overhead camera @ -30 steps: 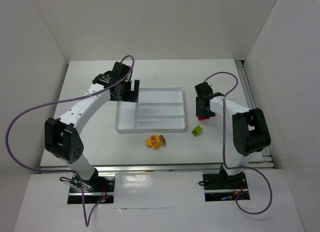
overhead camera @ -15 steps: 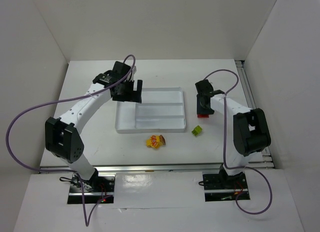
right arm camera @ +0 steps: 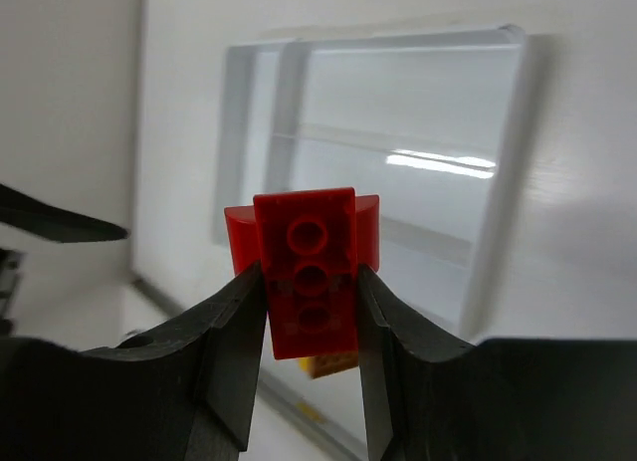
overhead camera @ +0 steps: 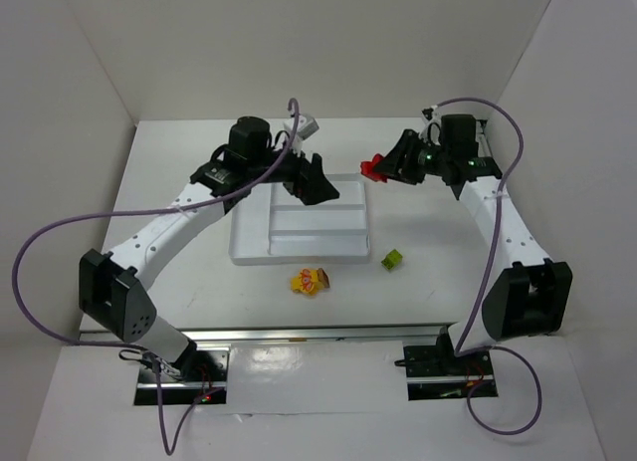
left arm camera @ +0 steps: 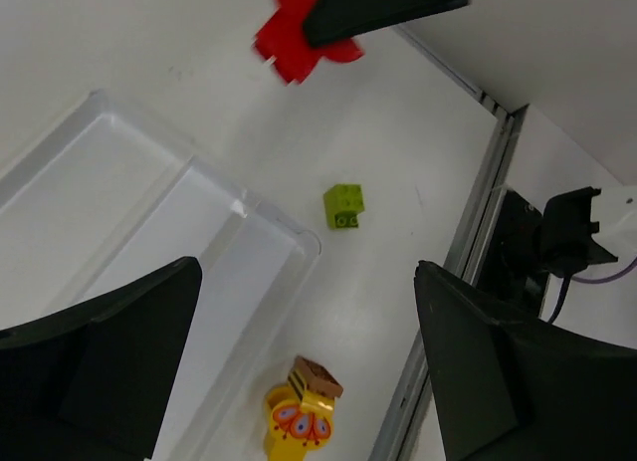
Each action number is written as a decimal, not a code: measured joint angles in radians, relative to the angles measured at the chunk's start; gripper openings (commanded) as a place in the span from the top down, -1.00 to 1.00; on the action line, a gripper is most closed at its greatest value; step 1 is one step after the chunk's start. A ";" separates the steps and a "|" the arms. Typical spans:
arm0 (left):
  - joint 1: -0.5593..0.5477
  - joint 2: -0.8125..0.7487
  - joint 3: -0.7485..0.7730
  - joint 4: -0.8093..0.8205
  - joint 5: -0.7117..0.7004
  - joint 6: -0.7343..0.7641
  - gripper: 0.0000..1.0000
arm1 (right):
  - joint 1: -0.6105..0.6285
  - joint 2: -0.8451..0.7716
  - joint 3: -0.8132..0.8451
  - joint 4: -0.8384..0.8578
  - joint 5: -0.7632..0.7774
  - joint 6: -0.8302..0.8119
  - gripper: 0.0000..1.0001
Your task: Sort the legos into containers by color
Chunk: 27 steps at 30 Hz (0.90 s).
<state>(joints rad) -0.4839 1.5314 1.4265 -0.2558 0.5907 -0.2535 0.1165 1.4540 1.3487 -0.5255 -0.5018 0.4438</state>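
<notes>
My right gripper [overhead camera: 383,168] is shut on a red lego [right arm camera: 307,264] and holds it in the air just past the tray's far right corner; the brick also shows in the top view [overhead camera: 372,167] and the left wrist view [left arm camera: 299,41]. The translucent-white tray [overhead camera: 249,252] lies mid-table. My left gripper [overhead camera: 317,187] is open and empty, raised over the tray's far part. A lime green lego [overhead camera: 393,259] lies on the table right of the tray, also in the left wrist view [left arm camera: 344,205]. A yellow and orange lego [overhead camera: 312,281] lies in front of the tray, also in the left wrist view [left arm camera: 302,413].
White walls enclose the table on three sides. A metal rail [overhead camera: 495,162] runs along the right edge. Purple cables [overhead camera: 40,252] loop off both arms.
My right gripper has lifted the red lego off the table and swung up and left toward the tray's far right corner. My left gripper has moved right over the tray.
</notes>
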 measured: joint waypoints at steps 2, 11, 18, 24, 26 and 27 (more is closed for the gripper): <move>-0.036 0.000 0.000 0.055 0.016 0.043 -1.00 | -0.019 -0.003 -0.041 0.054 -0.123 0.072 0.78; -0.062 -0.097 -0.206 0.371 0.013 0.207 -1.00 | -0.021 -0.010 -0.167 0.311 -0.483 0.417 0.76; -0.068 -0.163 -0.278 0.493 0.020 0.284 -0.91 | -0.016 -0.087 -0.211 0.530 -0.577 0.632 0.76; -0.080 -0.166 -0.278 0.564 0.045 0.283 -0.89 | 0.012 -0.102 -0.255 0.653 -0.610 0.741 0.73; -0.089 -0.166 -0.278 0.578 0.053 0.283 -0.89 | 0.029 -0.102 -0.266 0.669 -0.615 0.764 0.73; -0.094 -0.166 -0.278 0.581 0.055 0.283 -0.89 | 0.041 -0.102 -0.272 0.675 -0.618 0.772 0.73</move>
<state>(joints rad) -0.5777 1.3651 1.1481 0.3252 0.6460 0.0296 0.1574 1.3521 1.0767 0.1493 -1.1198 1.2160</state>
